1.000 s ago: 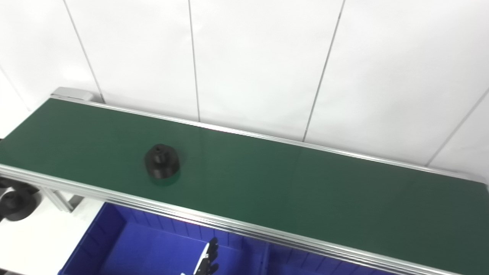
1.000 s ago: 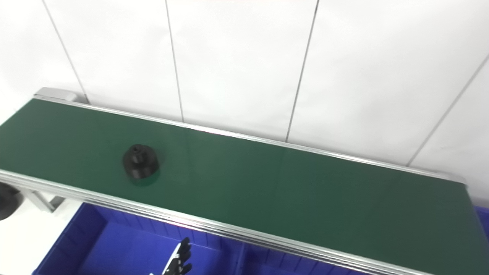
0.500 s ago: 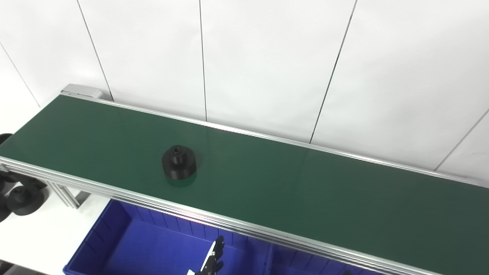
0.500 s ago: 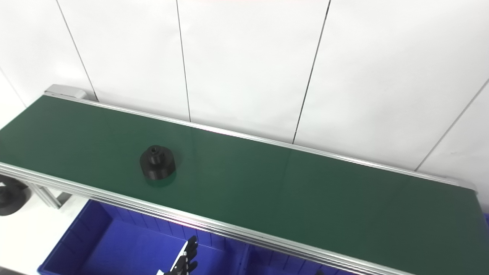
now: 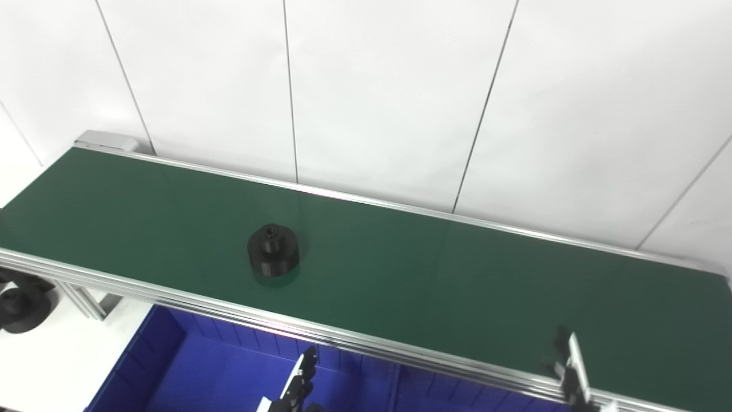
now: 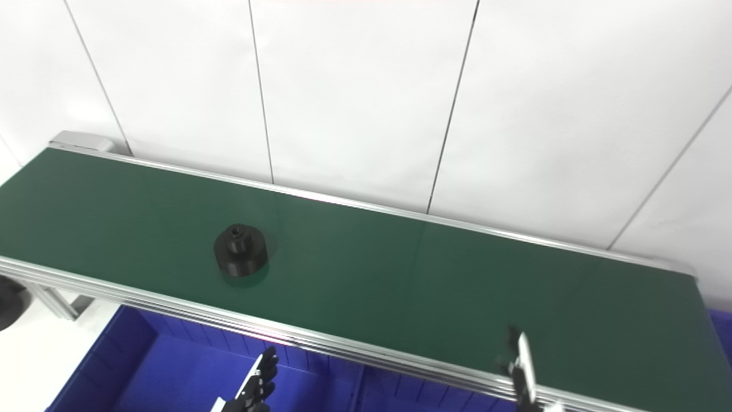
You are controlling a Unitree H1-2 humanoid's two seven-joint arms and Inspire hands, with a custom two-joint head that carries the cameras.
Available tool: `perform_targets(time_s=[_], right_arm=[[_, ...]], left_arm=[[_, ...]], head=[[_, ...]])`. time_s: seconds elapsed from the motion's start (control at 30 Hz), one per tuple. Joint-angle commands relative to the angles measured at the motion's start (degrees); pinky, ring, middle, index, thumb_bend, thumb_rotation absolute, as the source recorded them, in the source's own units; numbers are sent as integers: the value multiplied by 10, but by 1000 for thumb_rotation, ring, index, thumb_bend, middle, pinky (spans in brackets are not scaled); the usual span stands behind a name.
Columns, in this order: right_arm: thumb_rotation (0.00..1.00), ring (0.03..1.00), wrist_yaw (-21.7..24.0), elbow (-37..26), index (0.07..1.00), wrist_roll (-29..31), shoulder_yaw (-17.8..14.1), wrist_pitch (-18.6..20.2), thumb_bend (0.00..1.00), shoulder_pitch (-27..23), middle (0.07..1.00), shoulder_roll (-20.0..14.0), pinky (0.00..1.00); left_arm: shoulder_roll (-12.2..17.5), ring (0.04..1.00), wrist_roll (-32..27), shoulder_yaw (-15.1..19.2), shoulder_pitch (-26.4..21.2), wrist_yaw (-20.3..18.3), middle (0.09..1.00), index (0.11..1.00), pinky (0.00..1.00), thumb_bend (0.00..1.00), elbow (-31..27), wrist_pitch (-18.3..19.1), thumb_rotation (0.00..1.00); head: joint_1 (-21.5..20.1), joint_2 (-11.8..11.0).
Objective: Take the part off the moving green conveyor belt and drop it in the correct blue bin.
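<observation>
Round black stepped plastic part rides green conveyor belt, ungrasped. Left hand over blue plastic bin, right hand at belt edge: only fingertips visible, grip state unclear. Pick, drop remain.

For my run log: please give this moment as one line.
part: on belt | left hand: over bin, empty | right hand: at belt edge, empty

Carrier: a long green conveyor belt ran from upper left to lower right, framed by silver aluminium rails.
On it: one black round part with a raised hub stood upright on the belt's left half, nearer the front rail than the rear.
</observation>
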Motion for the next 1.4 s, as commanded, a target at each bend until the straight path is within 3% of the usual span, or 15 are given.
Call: perform_targets(time_s=[0.0, 0.23, 0.5, 0.93, 1.37], right_arm=[[639, 981, 9, -35, 1000, -22, -2, 34, 1000, -32, 1000, -5, 802], [674, 953, 35, -36, 1000, -122, 14, 124, 1000, -131, 1000, -18, 780], [638, 942, 68, 19, 1000, -144, 46, 178, 1000, -238, 986, -23, 753], [609, 914, 101, 129, 984, -197, 124, 226, 1000, -371, 968, -25, 709], [575, 872, 86, 239, 964, -201, 175, 234, 1000, -440, 952, 5, 611]], left_arm=[[1, 1000, -6, 0, -6, -7, 1000, 1000, 998, 966, -15, -4, 940], [4, 1000, -13, 1, -10, -17, 1000, 1000, 1000, 935, -19, 0, 946], [5, 1000, -18, -2, -13, -25, 1000, 1000, 1000, 915, -23, 7, 946], [3, 1000, -10, -10, -9, -28, 1000, 1000, 997, 937, -29, 18, 955], [-4, 1000, -10, -21, -3, -27, 1000, 1000, 1000, 917, -37, 14, 955]], head=[[-1, 2], [-7, 3], [-11, 5], [-6, 9], [6, 12]])
